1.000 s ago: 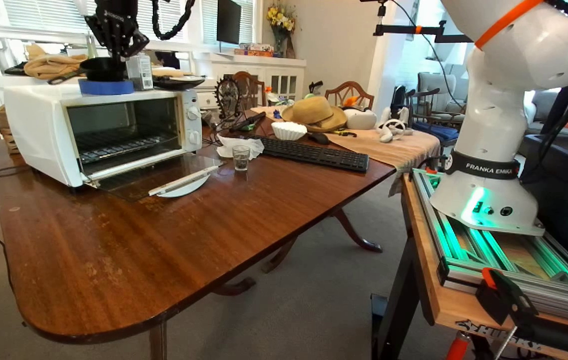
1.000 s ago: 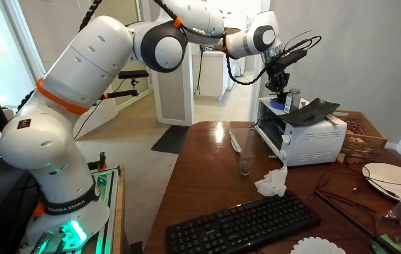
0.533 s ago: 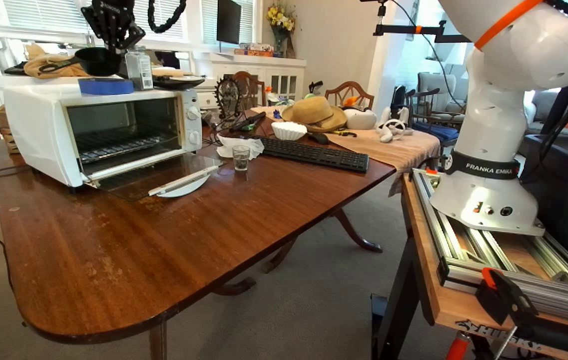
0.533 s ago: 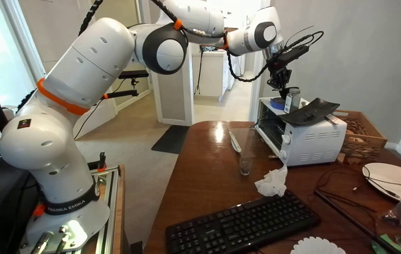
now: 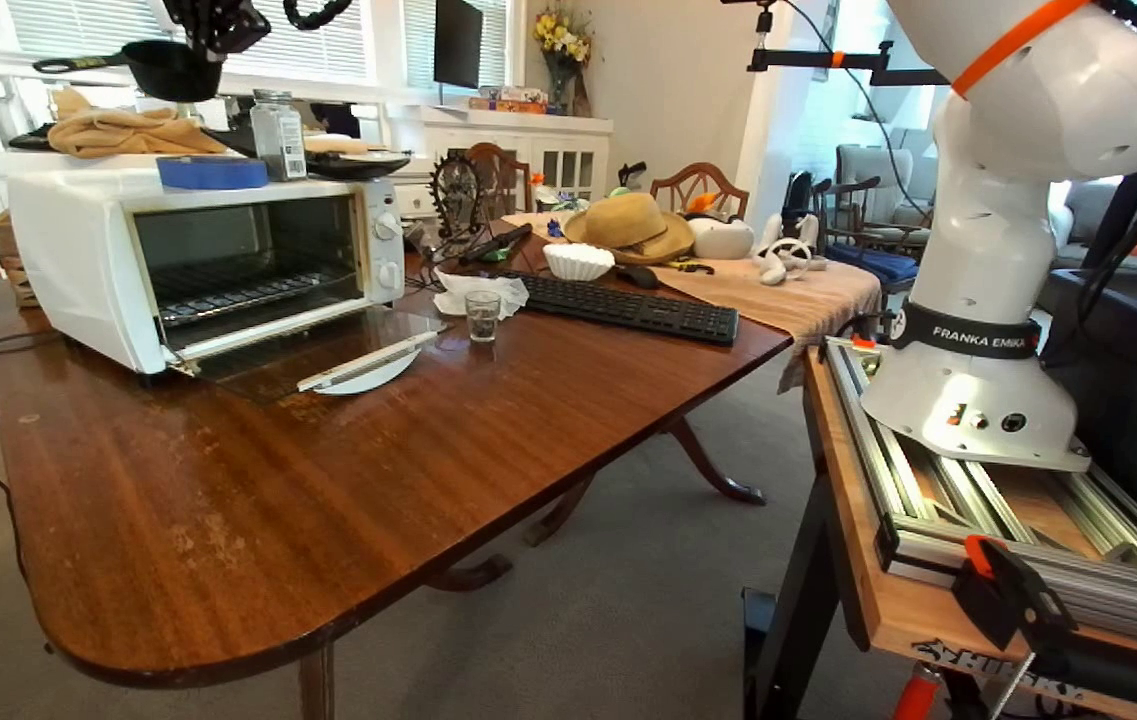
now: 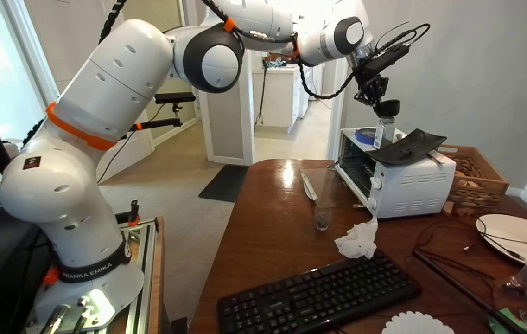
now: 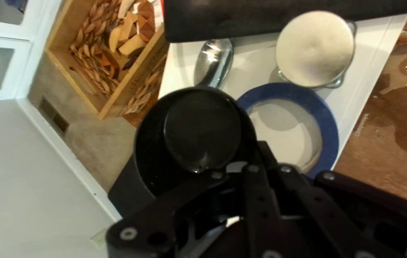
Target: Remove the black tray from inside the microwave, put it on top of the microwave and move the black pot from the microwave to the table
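My gripper (image 7: 257,157) pinches the black pot (image 7: 203,132) by the rim, above the microwave (image 6: 411,188); wrist view, black tray (image 7: 253,18) at the pot's one o'clock (blue ring (image 7: 329,130) at three!).

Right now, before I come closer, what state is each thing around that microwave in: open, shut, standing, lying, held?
Microwave, open, its glass door folded down
Black tray, resting on top of the microwave
Black pot, held in the air, mouth up
Jaws, shut on the pot's rim
Blue tape roll, lying flat on the microwave
Jar, standing upright, lid on
Drinking glass, standing upright, contents unclear
White tissue, crumpled
Basket, open, holding things
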Controlling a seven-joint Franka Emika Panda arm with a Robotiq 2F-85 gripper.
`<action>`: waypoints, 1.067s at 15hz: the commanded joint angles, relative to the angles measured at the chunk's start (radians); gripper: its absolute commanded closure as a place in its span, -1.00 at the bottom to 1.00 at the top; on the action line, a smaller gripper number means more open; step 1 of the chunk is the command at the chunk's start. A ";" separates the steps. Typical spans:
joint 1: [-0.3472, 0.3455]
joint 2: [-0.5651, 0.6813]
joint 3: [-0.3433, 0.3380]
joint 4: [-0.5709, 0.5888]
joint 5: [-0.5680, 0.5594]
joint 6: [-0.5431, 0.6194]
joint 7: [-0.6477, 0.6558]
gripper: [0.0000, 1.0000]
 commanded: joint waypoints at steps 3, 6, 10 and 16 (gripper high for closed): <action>0.009 -0.088 -0.069 -0.123 -0.051 0.190 0.237 0.99; 0.023 -0.143 -0.143 -0.228 -0.106 0.290 0.448 0.99; 0.048 -0.229 -0.236 -0.410 -0.187 0.371 0.729 0.99; 0.020 -0.370 -0.240 -0.658 -0.288 0.418 1.003 0.99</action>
